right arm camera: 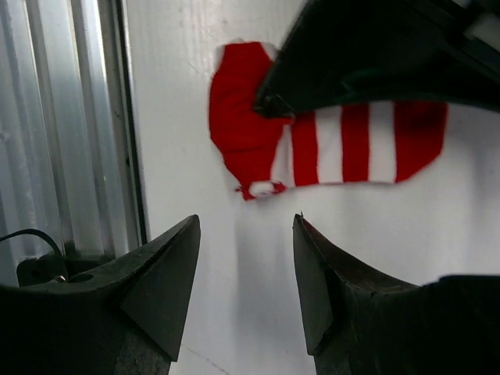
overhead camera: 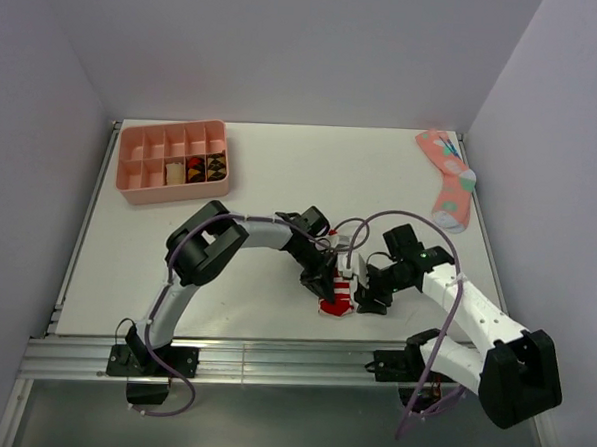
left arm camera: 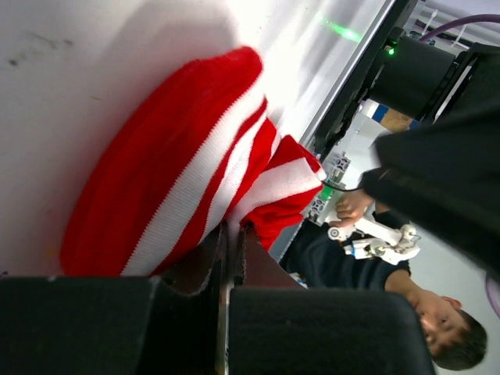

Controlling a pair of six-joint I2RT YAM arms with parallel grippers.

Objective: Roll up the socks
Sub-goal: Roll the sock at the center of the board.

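Right gripper (right arm camera: 246, 226): jaws apart, holding nothing, just beside one red-and-white striped sock (right arm camera: 242, 133) at the table (overhead camera: 281, 173) front edge | left gripper (left arm camera: 232, 230): fingers together, pinching that sock's edge | far left: one pink tray (overhead camera: 130, 190), three compartments holding small items | far right: one pink sock (overhead camera: 445, 181)

No writing, label, brand name, number or sign can be read in any of the three views.
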